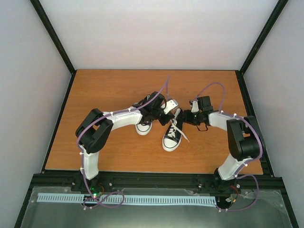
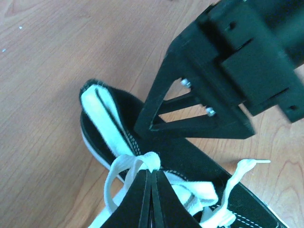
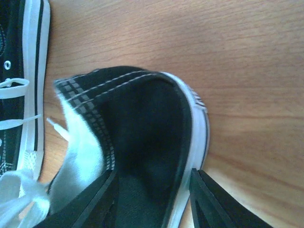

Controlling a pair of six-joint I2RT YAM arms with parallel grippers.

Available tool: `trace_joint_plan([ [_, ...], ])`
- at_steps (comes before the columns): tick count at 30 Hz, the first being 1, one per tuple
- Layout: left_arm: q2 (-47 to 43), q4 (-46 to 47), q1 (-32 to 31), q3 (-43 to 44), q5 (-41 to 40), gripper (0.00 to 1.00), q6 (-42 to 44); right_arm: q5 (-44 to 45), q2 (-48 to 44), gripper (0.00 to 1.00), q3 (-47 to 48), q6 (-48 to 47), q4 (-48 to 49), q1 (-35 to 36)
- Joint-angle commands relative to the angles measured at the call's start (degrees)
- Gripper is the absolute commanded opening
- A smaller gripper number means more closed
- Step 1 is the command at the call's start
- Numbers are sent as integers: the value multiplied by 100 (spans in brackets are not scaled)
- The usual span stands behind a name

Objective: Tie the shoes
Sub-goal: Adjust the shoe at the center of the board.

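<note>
Two black shoes with white soles stand mid-table. The nearer shoe [image 1: 172,137] points its toe cap at the arms' bases. The other shoe [image 1: 143,128] lies half under my left arm. My left gripper [image 2: 153,172] is shut on the bunched white lace [image 2: 153,161] over the nearer shoe's [image 2: 199,156] tongue. A lace loop [image 2: 114,180] hangs to its left. My right gripper [image 3: 152,183] stands open at this shoe's heel [image 3: 156,123]. One of its fingers [image 3: 95,202] is over the shoe's opening. The other is outside the white sole.
The orange-brown table [image 1: 95,95] is bounded by black frame posts and white walls. A loose lace end [image 2: 249,165] lies on the wood to the right. The second shoe's sole [image 3: 35,71] and laces show at the left of the right wrist view.
</note>
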Motion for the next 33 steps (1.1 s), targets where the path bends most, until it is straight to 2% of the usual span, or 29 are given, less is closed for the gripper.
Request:
trace_joint_plan([
  [1, -90, -237, -40, 382, 137, 1, -9, -84, 382, 43, 317, -351, 135, 26],
  [12, -234, -840, 125, 642, 628, 1, -171, -9, 840, 42, 1100, -1075, -305, -17],
  [18, -292, -922, 260, 644, 851, 1, -241, -525, 617, 43, 1345, -1638, -845, -51],
  [25, -403, -965, 470, 599, 1379, 1, -225, -1701, -268, 44, 735, -1785, -806, -50],
  [33, -386, -643, 546, 304, 1548, 1, -221, -1873, -304, 43, 435, -1501, -640, 33],
])
